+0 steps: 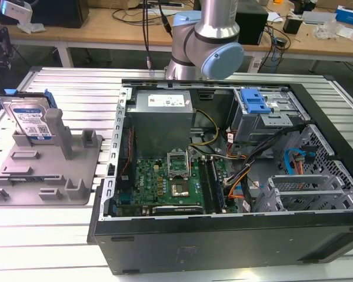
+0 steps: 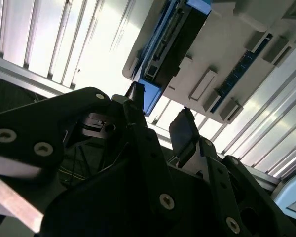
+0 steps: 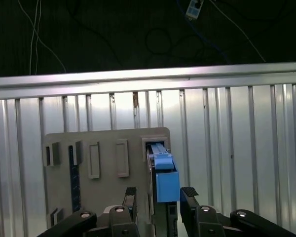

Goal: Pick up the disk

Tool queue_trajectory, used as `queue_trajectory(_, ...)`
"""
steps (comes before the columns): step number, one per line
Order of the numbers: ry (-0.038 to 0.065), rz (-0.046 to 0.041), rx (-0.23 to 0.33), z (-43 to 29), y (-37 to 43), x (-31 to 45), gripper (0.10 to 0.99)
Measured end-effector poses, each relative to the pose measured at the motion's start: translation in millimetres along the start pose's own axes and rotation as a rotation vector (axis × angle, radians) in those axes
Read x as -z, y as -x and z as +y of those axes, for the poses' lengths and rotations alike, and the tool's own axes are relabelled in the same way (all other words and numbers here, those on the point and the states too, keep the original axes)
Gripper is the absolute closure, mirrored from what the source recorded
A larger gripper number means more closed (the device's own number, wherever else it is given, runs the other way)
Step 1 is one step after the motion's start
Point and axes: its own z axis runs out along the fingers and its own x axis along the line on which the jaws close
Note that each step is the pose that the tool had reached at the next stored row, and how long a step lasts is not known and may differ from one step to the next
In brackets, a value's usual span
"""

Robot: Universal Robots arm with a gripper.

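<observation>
Approach step: gripper (image 3: 160,191), fingers (image 3: 189,192) spread, aligned clear of the upright disk (image 1: 30,120) in the grey fixture (image 1: 76,170), exterior view's left; square closure judged necessary.

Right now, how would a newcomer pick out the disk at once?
On the ribbed metal table, find the grey fixture at the exterior view's left of the open computer case. The disk stands on edge in its far corner: silver metal, white-and-blue label, blue side rails, unlike the plain grey posts beside it.
</observation>
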Motion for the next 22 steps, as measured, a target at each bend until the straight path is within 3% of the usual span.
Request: queue_trajectory(22,0.000,0.0041,0.000,-0.1,4.0,-19.9,0.604)
